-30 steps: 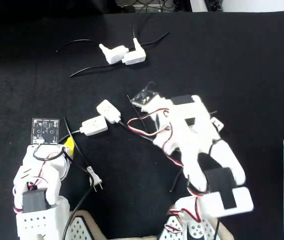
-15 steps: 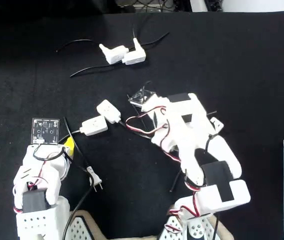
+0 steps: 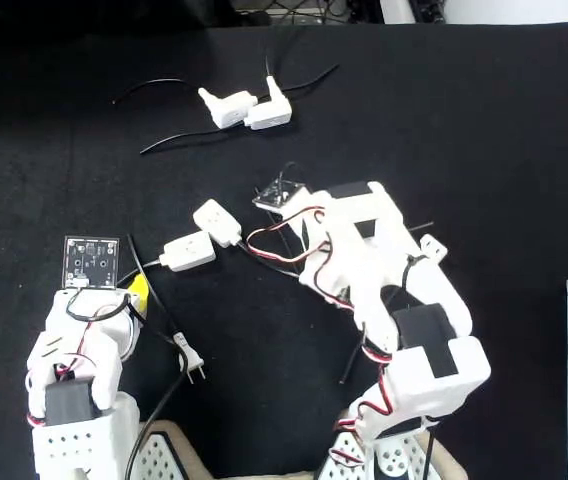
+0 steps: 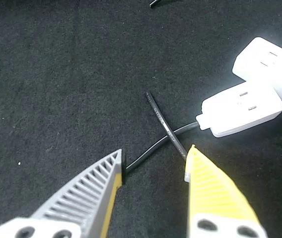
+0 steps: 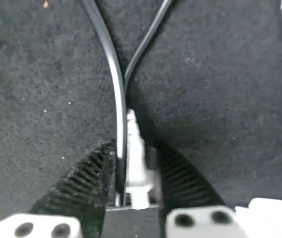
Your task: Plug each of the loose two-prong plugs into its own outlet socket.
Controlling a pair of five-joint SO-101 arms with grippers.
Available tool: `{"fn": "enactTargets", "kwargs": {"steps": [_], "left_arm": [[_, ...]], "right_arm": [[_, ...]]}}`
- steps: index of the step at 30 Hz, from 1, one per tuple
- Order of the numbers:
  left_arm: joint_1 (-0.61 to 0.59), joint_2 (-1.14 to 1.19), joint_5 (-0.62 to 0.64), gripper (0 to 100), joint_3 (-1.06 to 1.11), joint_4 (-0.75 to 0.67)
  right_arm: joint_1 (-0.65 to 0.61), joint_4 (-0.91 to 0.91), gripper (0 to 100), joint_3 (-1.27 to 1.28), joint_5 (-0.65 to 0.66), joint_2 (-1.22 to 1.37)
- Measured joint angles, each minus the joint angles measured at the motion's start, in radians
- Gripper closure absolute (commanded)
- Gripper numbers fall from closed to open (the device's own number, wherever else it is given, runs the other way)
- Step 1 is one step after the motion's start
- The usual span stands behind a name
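Near the middle of the desk (image 3: 484, 120), the right gripper (image 5: 133, 148) pinches a white plug (image 5: 137, 178), with a black cable (image 5: 112, 64) alongside it. Toward the front left corner, the left gripper (image 4: 154, 152) is part open over crossed cords (image 4: 163, 130), near two white outlet sockets (image 4: 243, 109)

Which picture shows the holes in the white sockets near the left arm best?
The left wrist view: two white sockets lie close, slots facing the camera. The high view shows them small, slots unclear.
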Motion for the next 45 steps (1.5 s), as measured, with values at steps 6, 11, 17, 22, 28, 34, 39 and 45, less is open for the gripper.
{"fn": "enactTargets", "kwargs": {"steps": [6, 11, 17, 22, 28, 34, 39, 45], "left_arm": [[0.0, 0.0, 0.0, 79, 0.0, 0.0], [0.0, 0.0, 0.0, 79, 0.0, 0.0], [0.0, 0.0, 0.0, 79, 0.0, 0.0], [0.0, 0.0, 0.0, 79, 0.0, 0.0], [0.0, 0.0, 0.0, 79, 0.0, 0.0], [0.0, 0.0, 0.0, 79, 0.0, -0.048], [0.0, 0.0, 0.066, 79, 0.0, -0.13], [0.02, 0.0, 0.133, 79, 0.0, -0.242]], "right_arm": [[0.006, 0.032, 98.6, 0.0, 0.0, 0.0], [0.028, 0.124, 98.6, -0.015, 0.0, -0.054], [0.031, 0.224, 98.6, -0.015, -0.002, -0.295], [0.031, 0.265, 98.6, -0.015, -0.074, -0.512], [0.031, 0.265, 98.6, -0.015, -0.152, -0.744], [-0.006, 0.265, 98.6, -0.015, -0.282, -0.934], [-0.167, 0.21, 98.6, 0.029, -0.457, -1.039], [-0.368, 0.005, 98.6, 0.166, -0.615, -1.066]]}}
